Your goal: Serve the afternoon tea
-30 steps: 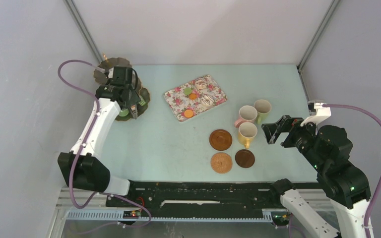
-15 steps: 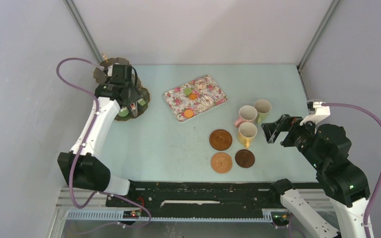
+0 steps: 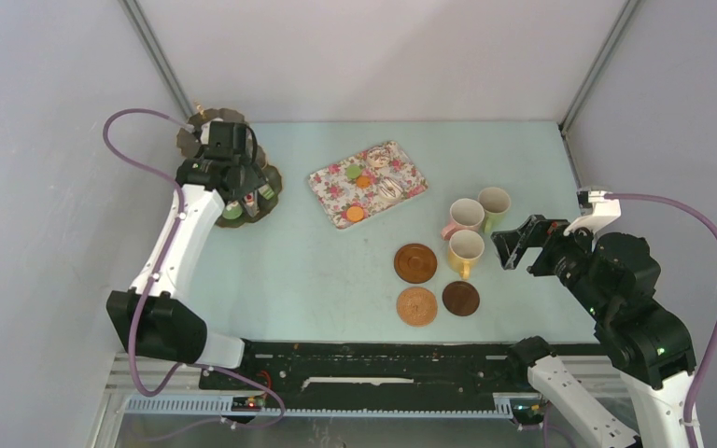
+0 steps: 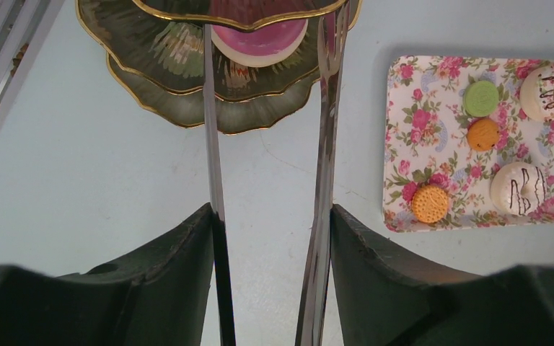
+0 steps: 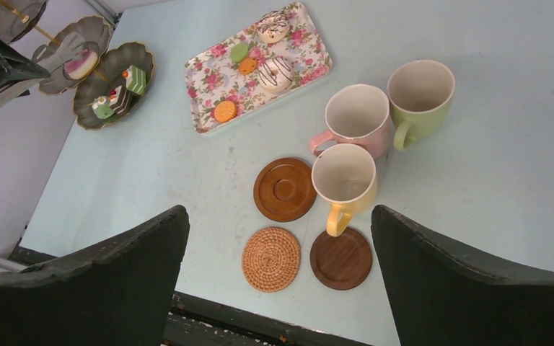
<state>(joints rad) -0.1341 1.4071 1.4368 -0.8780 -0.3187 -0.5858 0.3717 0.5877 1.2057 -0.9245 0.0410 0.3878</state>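
The dark scalloped stand [image 3: 273, 183] sits at the back left, with small green cakes [image 5: 135, 79] on its lowest tier. A pink cake [image 4: 260, 37] rests on the middle tier [image 4: 180, 58]. My left gripper [image 3: 243, 191] hovers over the stand, part open, holding the metal tongs [image 4: 328, 144]. The tongs' arms are spread on either side of the pink cake. Yellow [image 3: 466, 250], pink [image 3: 465, 217] and green [image 3: 495, 203] mugs stand on the table beside three coasters [image 3: 415, 263]. My right gripper [image 3: 513, 250] hangs open and empty, just right of the yellow mug.
The flowered tray [image 4: 433, 122] lies mid-table holding a green macaron [image 4: 481, 98], an orange one [image 4: 483, 133], a biscuit [image 4: 431, 204] and two white donuts [image 4: 523, 189]. The yellow mug's handle overhangs the dark coaster [image 5: 340, 258]. Grey walls close in on the left, back and right.
The left gripper has eased wider, letting the tongs' arms spread, and has shifted slightly up and back over the stand. The right arm has not moved.
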